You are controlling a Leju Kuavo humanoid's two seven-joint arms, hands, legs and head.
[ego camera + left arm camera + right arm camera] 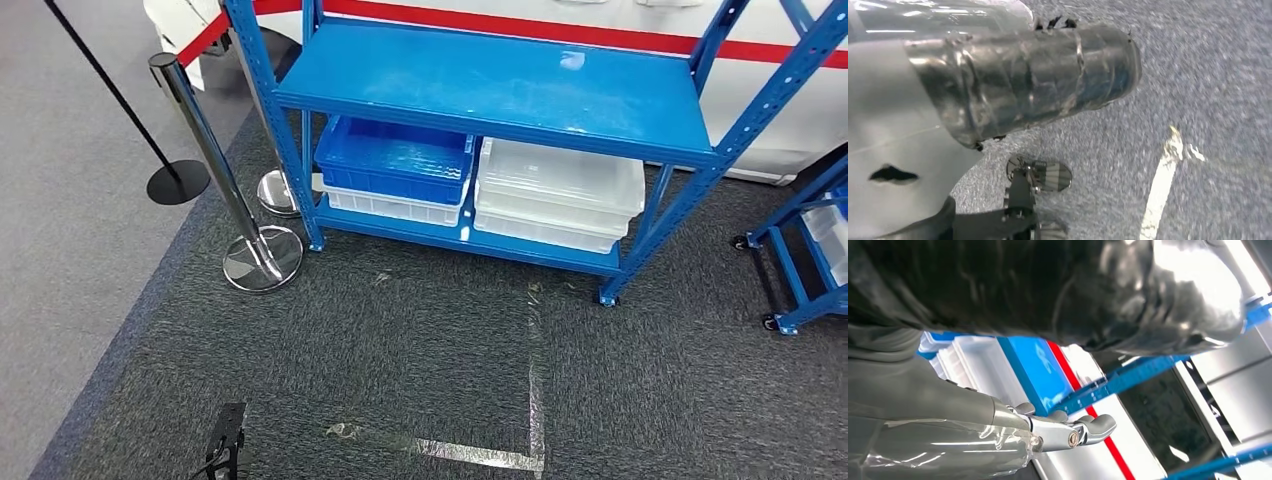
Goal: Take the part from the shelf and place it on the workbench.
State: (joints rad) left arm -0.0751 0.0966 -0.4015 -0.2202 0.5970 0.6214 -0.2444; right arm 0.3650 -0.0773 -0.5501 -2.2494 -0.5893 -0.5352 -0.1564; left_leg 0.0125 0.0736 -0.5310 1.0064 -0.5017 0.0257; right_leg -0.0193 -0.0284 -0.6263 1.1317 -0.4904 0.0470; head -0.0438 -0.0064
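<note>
The blue shelf [480, 80] stands ahead of me, its top board bare. On its lower board sit a blue bin [395, 160] and stacked clear white bins [560, 190]. I can make out no part in them. My left hand [1023, 85], wrapped in shiny film, hangs over the grey carpet with its fingers straight and nothing in it. My right hand [973, 410] hangs near the shelf [1035, 370]. Its dark fingers [1048, 290] stand apart from the thumb [1068, 432], and nothing lies between them.
Chrome barrier posts [262, 258] stand left of the shelf. A second blue rack on wheels [800, 260] is at the right edge. Tape lines [535, 400] mark the carpet before the shelf. A small black piece of my left arm is at lower left.
</note>
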